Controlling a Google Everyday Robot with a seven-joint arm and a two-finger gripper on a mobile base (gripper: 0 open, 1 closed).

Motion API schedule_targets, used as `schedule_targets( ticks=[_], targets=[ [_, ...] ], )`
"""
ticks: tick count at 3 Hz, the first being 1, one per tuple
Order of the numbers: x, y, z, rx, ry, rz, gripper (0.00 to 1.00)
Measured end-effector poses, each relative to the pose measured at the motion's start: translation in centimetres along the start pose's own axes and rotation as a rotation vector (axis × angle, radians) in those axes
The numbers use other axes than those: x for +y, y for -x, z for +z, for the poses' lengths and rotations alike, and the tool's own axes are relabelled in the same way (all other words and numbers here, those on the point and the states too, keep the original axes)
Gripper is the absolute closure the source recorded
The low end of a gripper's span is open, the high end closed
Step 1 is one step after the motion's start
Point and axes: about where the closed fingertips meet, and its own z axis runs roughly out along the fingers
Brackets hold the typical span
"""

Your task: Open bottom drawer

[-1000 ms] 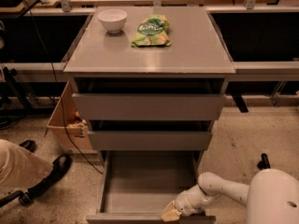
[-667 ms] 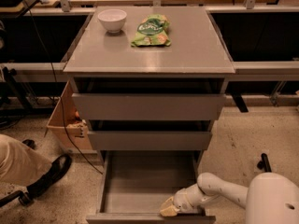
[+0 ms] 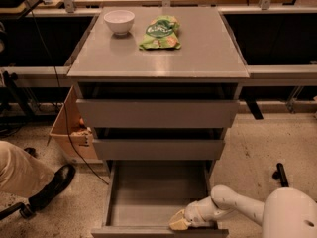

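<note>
1. Gripper (image 3: 180, 222) sat low at the front right corner of the bottom drawer (image 3: 148, 231), its tan tip just behind the front panel and over the tray. It was pressed together.
2. Its white arm (image 3: 233, 206) reached in from the right, coming from the rounded white robot body (image 3: 292, 214) at the lower right corner of the view.
3. That bottom drawer, the lowest of three in the grey cabinet (image 3: 198, 53), stood pulled well out. Its shallow grey tray lay exposed and its front panel sat at the lower edge of the view.
4. Above it sat the middle drawer (image 3: 158, 148), and above that the top drawer (image 3: 158, 113), whose front looked the widest. Each had a dark gap over its front.
5. On the cabinet top, a white bowl (image 3: 120, 21) stood at the back left. A green bag (image 3: 160, 32) lay just to the right of it, and the two were not touching.
6. On the floor to the left of the cabinet stood a cardboard box (image 3: 66, 133). A person's tan-trousered leg (image 3: 20, 175) and black shoe (image 3: 52, 186) were at the lower left.
</note>
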Motion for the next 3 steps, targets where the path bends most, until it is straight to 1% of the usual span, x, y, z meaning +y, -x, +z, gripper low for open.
schedule_targets(
  ticks=[1,2,3],
  targets=[
    [-1.6,0.9,3.3,-0.088,0.067,0.012,1.00],
    [-4.3,1.1,5.3,-0.140,0.089,0.033,1.00],
    [-6.1,2.7,6.2,-0.178,0.100,0.020,1.00]
  ],
)
